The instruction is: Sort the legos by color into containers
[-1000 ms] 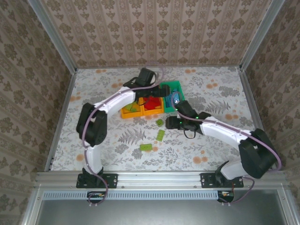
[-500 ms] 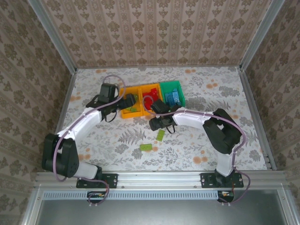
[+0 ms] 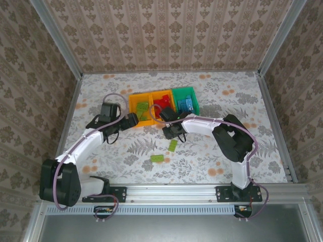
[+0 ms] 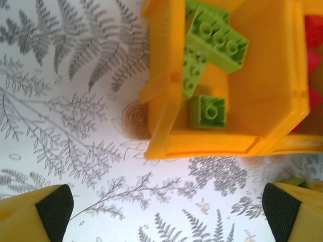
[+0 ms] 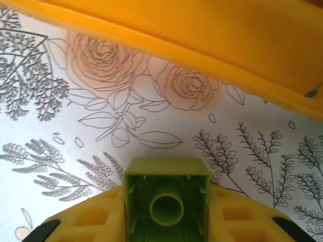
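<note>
- Right gripper (image 5: 166, 222) was clamped on a small lime green plastic brick (image 5: 167, 201). The brick's hollow underside faced the wrist camera, low over the table, just in front of the middle bin's near wall.
- Left gripper (image 4: 166, 214) stood wide apart with nothing between its fingers (image 4: 50, 209). It was well above the table, just in front of the left bin.
- Floral-print tabletop (image 3: 242, 101) carried everything.
- Three open-topped rectangular plastic bins sat side by side in a row at back centre: left orange-yellow bin (image 4: 161, 91), middle orange-yellow bin (image 3: 162, 94), green bin (image 3: 182, 91).
- Left bin held lime green studded bricks (image 4: 214, 43), several overlapping and one small square one apart near the front wall.
- Middle bin held red bricks (image 3: 162, 104).
- Green bin held blue bricks (image 3: 185, 104).
- Two loose lime green bricks lay on the tabletop nearer the arm bases, apart from the bins: one (image 3: 173, 145) near the right gripper, the other (image 3: 157, 158) closer to the bases.
</note>
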Robot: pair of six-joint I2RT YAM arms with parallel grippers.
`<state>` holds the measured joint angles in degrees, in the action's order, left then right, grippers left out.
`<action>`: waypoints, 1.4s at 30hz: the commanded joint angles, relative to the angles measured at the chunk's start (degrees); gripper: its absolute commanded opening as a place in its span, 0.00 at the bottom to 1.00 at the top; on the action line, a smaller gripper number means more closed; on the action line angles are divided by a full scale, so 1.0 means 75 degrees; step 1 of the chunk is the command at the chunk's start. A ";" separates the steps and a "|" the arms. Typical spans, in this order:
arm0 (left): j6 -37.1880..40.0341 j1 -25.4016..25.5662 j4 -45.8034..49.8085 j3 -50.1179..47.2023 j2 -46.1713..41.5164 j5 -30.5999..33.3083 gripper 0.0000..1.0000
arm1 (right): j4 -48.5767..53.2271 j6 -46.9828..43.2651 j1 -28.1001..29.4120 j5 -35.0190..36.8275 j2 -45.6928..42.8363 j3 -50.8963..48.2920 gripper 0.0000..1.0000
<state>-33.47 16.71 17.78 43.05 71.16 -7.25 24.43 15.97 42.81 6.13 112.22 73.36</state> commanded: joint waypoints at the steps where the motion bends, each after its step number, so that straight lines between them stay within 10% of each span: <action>1: -0.0139 -0.0060 0.0199 -0.0285 -0.0257 0.0182 1.00 | -0.0033 -0.0025 0.0163 -0.0180 -0.0391 0.0308 0.31; 12: 0.0198 -0.0002 0.0437 -0.0960 -0.0796 0.0216 1.00 | -0.1101 0.1435 -0.0094 -0.2754 0.0148 0.2108 0.30; 27: 0.0054 0.0303 0.0320 -0.1597 -0.1339 0.0282 1.00 | -0.0473 0.2792 -0.0422 -0.3031 0.2270 0.4709 0.40; 32: 0.0276 0.0842 0.0243 -0.1581 -0.1305 0.0308 1.00 | -0.0232 0.2863 -0.0434 -0.3044 0.2457 0.4985 0.63; 42: -0.0835 0.3148 0.1017 -0.1111 -0.1047 0.0770 1.00 | -0.0379 0.2868 -0.0436 -0.2910 0.1641 0.4499 0.75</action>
<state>-35.20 37.30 21.98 32.27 62.43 -3.36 19.68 36.69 39.79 -16.12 128.51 108.62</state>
